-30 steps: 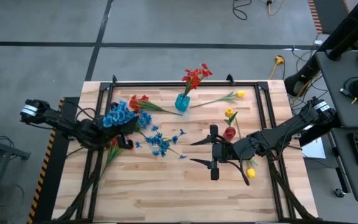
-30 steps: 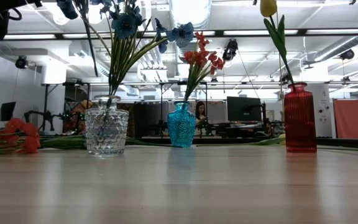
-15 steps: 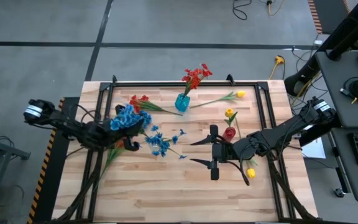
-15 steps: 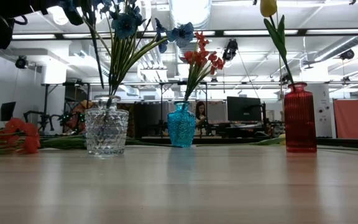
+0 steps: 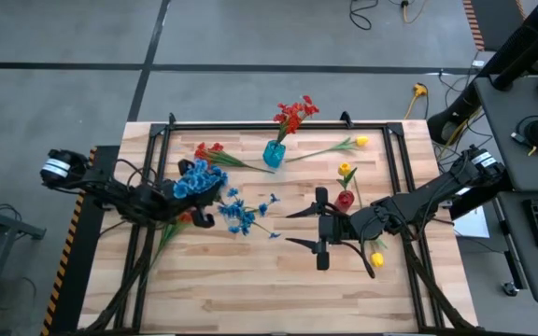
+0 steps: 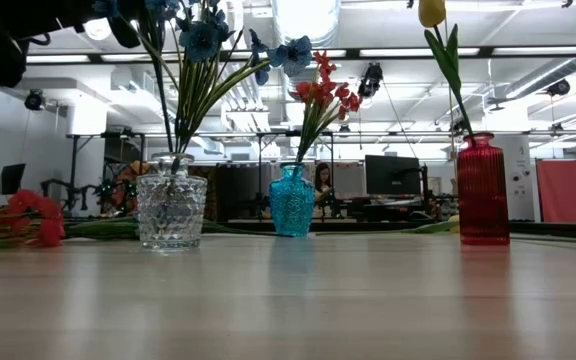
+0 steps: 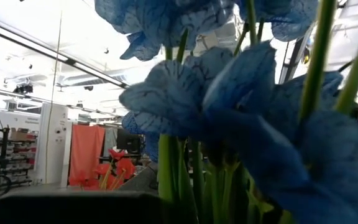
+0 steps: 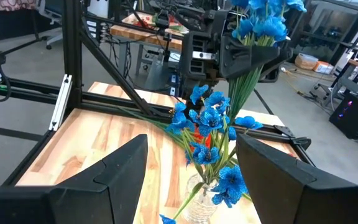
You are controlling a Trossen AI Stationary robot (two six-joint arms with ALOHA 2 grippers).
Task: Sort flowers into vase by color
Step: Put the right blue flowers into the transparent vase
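Shifted since a second ago: left gripper (image 5: 194,198) and its bunch of blue flowers (image 5: 197,178), carried closer to the clear glass vase (image 6: 171,212); right arm unchanged. Left gripper clamped on the green stalks of the bunch, held just above and beside the clear glass vase, stalks (image 6: 157,90) slanting down toward its mouth. More blue flowers (image 5: 242,214) already standing in the clear glass vase. Right gripper (image 5: 320,229) well to the right of the clear glass vase, hovering over the wooden table (image 5: 250,280), fingers spread wide and gripping nothing. Behind the clear glass vase, a blue vase (image 5: 273,154) with red flowers (image 5: 293,116). Far right of it, a red vase (image 6: 483,190) with one yellow flower (image 6: 431,12). Loose red stems (image 6: 30,218) lying on the table left of the clear glass vase.
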